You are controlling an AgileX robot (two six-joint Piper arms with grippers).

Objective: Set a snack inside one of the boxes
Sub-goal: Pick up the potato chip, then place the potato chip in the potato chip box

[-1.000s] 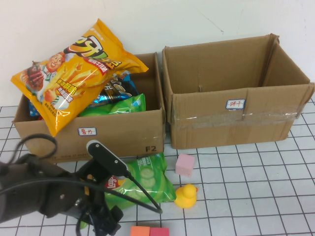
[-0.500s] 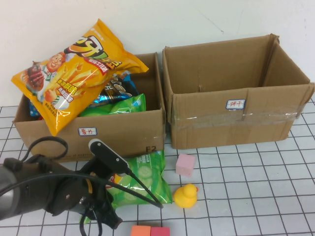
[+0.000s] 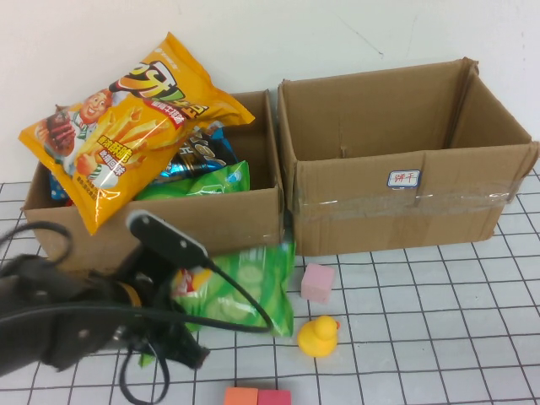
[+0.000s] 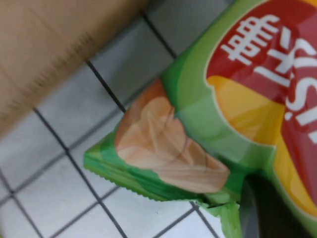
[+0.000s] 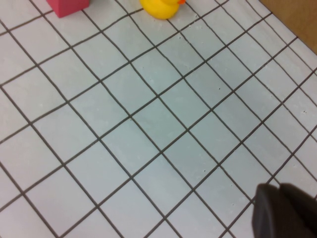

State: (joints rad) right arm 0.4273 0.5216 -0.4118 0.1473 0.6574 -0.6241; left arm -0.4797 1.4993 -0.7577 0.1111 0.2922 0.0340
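From my station, the left tool (image 3: 181, 291) had clamped onto the green bag (image 3: 240, 287), whose far end had lifted off the tabletop (image 3: 422, 337) and now hung in front of the left box (image 3: 211, 224); a second before it lay flat under open fingers. I counted two boxes, the left one heaped with snacks under an orange bag (image 3: 126, 118), the right box (image 3: 405, 160) showing nothing inside. One pink cube (image 3: 317, 282), one duck (image 3: 318, 336), two blocks (image 3: 256, 396) sat unmoved. The right tool (image 5: 285, 213), pinched closed on nothing, hovered over bare grid.
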